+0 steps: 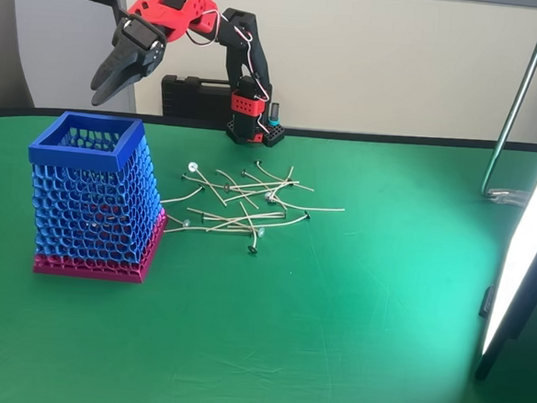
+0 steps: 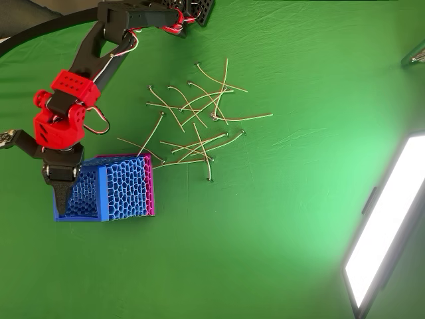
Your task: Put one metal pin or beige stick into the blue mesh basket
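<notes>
The thin beige sticks [image 1: 241, 204] lie in a loose heap on the green table [image 1: 350, 355], just to the right of the basket in the fixed view; some touch or cross each other. The blue basket [image 1: 94, 198] stands upright on its pink base, with its square rim on top. The gripper [image 1: 111, 82] hangs in the air above the rim, pointing mostly sideways. In the overhead view the gripper [image 2: 62, 199] is over the basket [image 2: 126, 189] opening. Its black fingers are partly open, and no stick can be made out between them. A bright light panel [image 1: 522, 265] stands at the right edge.
</notes>
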### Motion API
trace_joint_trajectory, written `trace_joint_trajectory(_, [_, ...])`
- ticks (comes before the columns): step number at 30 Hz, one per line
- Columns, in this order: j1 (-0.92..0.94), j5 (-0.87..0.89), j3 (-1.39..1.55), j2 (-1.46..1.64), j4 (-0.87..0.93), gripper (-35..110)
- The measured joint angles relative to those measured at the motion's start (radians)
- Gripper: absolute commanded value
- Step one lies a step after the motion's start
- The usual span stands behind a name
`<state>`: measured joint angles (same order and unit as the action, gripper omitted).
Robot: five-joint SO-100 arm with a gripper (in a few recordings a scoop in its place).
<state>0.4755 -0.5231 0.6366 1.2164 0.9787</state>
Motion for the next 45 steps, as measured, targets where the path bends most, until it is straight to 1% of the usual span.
trace_joint_trajectory(4, [0.000,0.005,0.000,0.000,0.000,20])
trace_joint_trajectory(7, [-0.003,0.025,0.002,0.023,0.017,3])
trace_joint_trajectory(8, [-0.008,0.035,0.002,0.038,0.031,1])
trace_joint_trajectory(13, [-0.060,0.067,0.043,0.137,0.138,1])
trace_joint_trajectory(18, [-0.120,0.118,0.202,0.348,0.213,1])
trace_joint_trajectory(23, [-0.190,0.170,0.431,0.606,0.229,1])
trace_joint_trajectory(31, [-0.351,0.287,0.879,1.037,0.229,1])
trace_joint_trajectory(33, [-0.379,0.311,0.951,1.106,0.227,1])
trace_joint_trajectory(38, [-0.448,0.353,1.308,1.428,0.143,1])
trace_joint_trajectory(41, [-0.448,0.362,1.517,1.608,0.080,1])
trace_joint_trajectory(45, [-0.449,0.374,1.738,1.799,0.048,1])
